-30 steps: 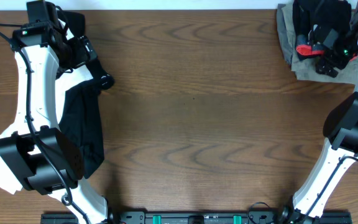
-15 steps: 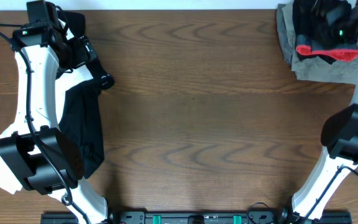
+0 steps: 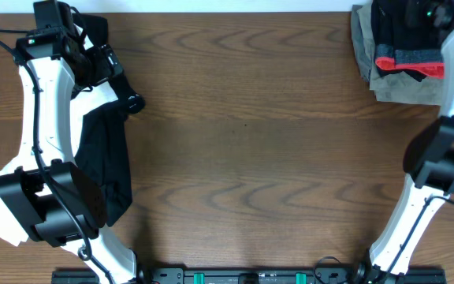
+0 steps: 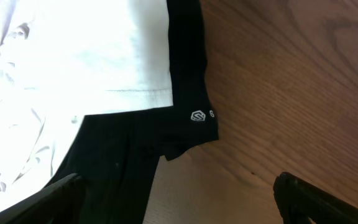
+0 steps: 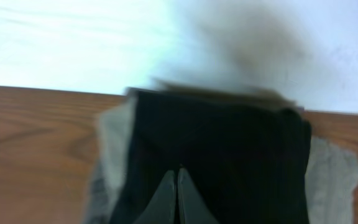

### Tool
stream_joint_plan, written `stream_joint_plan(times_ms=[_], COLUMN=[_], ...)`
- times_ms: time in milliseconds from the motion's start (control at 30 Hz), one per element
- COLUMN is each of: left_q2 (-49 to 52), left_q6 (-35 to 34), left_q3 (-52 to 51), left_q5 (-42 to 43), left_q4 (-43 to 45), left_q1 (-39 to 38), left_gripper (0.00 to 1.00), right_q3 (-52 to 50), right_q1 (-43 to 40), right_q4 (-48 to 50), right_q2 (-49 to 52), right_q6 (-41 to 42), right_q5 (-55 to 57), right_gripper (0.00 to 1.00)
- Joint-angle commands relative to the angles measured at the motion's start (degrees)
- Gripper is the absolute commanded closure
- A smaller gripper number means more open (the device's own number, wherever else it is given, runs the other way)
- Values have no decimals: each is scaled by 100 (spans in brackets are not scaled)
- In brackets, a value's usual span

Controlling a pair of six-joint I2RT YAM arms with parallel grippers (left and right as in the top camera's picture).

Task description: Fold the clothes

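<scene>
At the bench's (image 3: 243,118) far right corner, one layer of the black leggings (image 3: 396,31), heaped on a khaki piece (image 3: 404,88), is best pinched firmly at its edge and drawn clear for spreading, it is judged. The right claw (image 5: 178,190) is pressed together in the air above the leggings' far side; whether cloth is caught cannot be told. The left claw (image 4: 178,199) is held wide apart over a black piece (image 4: 117,155).

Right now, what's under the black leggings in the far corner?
A khaki garment lies under the black leggings, poking out around them. Anything deeper in the pile is covered.
</scene>
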Motion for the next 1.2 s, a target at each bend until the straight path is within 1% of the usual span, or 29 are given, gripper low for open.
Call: stream_joint_plan(times_ms=[0,233,500,700,900,933,967,1033,1067,1133,1167], left_q2=[46,101,258,260,260,260,260,260,260,260,260], left_q6=[-55,-57,-57,-55,-55,-55,-55,-55,-55,-55,-55], left_q3=[-28,-28,-28,-28,-28,-28,-28,-28,-28,-28,-28], left_q5=[-70,-70,-70,-70,-70,-70,-70,-70,-70,-70,-70], left_q4=[24,74,76,96,94,92,94,92,92,92,92], left_q1=[4,4,4,4,4,4,4,4,4,4,4], left_gripper=[2,2,2,2,2,2,2,2,2,2,2], right_q3=[13,13,13,15,22,22,22,22,22,22,22], right_q1=[-50,-146,-103,-116,-155,-166,-188,-216,-223,-221,-221], right_q4=[269,846,741,756,715,695,658,603,557,415,332], right_q2=[518,1272,2142,1952,1147,977,752,315,109,-396,-658], right_q6=[319,892,1023,1010,898,874,824,756,745,748,752], right_q5=[584,656,629,627,612,616,619,636,638,634,621], right_gripper=[99,99,98,99,99,96,90,75,66,44,36])
